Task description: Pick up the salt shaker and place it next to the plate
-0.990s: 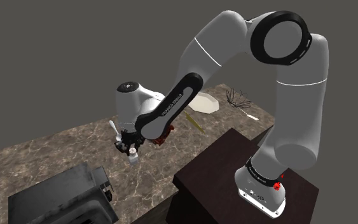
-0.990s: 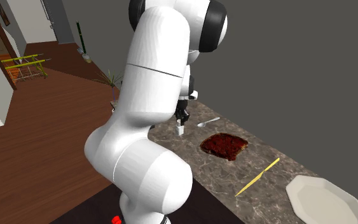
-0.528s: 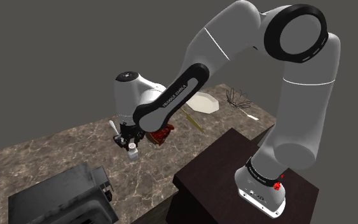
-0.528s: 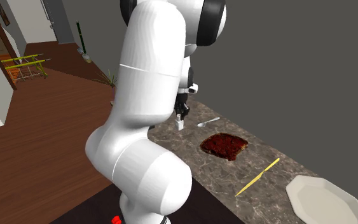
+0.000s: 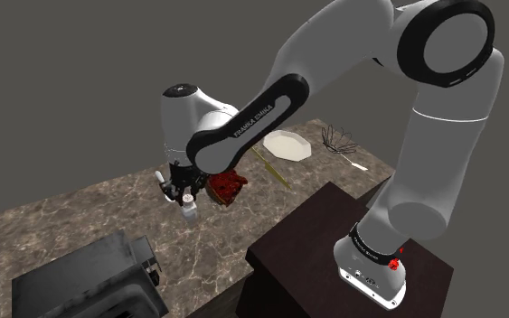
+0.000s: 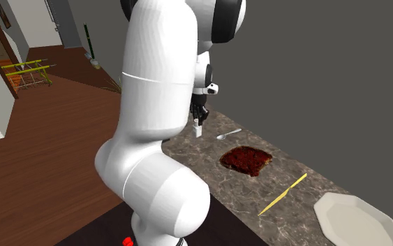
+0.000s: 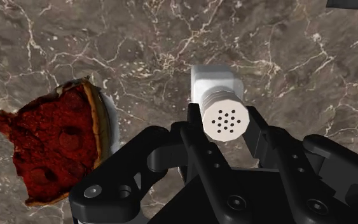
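White salt shaker (image 7: 222, 105) is clasped between the black fingers (image 7: 196, 137) of the gripper (image 7: 225, 130), one finger on each side just under its perforated cap. It hangs upright, cap toward the hand, lifted off the marble desk (image 7: 139, 51).

In the shoulder view the shaker (image 5: 189, 211) sits under the gripper (image 5: 183, 194), over the middle of the desk (image 5: 80, 217) and just left of the pizza slice (image 5: 227, 186). The white plate (image 5: 287, 144) is well apart, far right, with a yellow knife (image 5: 270, 167) between slice and plate. A wire whisk (image 5: 338, 140) lies right of the plate. A dark appliance (image 5: 80, 280) is at near left and the dark stand (image 5: 315, 235) at near right.

In the second exterior view the shaker (image 6: 197, 130) and gripper (image 6: 199, 119) are at the desk's (image 6: 285, 157) far left end, near a spoon (image 6: 228, 133). Next come the pizza slice (image 6: 245, 160), the knife (image 6: 283, 193) and the plate (image 6: 352, 218) at near right.
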{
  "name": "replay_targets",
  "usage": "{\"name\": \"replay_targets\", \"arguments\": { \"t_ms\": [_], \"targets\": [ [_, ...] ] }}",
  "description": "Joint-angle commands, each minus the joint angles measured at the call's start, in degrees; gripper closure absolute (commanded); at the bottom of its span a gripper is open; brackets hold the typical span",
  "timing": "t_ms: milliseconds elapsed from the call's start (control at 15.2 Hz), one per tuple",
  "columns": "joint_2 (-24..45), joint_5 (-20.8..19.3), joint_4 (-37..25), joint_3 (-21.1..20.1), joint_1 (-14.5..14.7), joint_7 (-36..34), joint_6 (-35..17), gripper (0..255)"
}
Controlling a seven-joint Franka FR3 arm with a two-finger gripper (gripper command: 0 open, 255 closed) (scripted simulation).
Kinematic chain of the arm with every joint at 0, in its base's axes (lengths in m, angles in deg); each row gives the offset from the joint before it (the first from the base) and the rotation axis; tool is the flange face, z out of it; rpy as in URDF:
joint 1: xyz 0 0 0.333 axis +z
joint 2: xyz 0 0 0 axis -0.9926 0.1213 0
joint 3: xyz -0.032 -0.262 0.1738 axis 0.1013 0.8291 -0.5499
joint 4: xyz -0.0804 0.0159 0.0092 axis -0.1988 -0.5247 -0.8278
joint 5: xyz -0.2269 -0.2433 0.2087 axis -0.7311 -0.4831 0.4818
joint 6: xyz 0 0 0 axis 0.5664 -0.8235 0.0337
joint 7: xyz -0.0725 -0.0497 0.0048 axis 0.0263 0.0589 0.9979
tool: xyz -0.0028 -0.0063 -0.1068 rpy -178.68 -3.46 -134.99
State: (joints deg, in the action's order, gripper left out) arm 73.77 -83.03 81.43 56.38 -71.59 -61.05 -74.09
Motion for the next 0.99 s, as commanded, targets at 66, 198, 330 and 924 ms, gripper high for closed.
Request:
{"name": "replay_targets", "arguments": {
  "t_ms": [66, 198, 330, 924],
  "targets": [
    [-1.9, 1.4, -0.4, -0.7, -0.5, 0.9, 2.1, 255],
    [-3.1, 2.2, -0.7, -1.0, -0.7, 1.4, 3.4, 255],
    [-4.2, 3.0, -1.1, -1.3, -1.0, 1.9, 4.8, 255],
    [-10.8, 7.2, 2.5, -0.9, -4.3, 8.2, 7.1, 255]
  ]
}}
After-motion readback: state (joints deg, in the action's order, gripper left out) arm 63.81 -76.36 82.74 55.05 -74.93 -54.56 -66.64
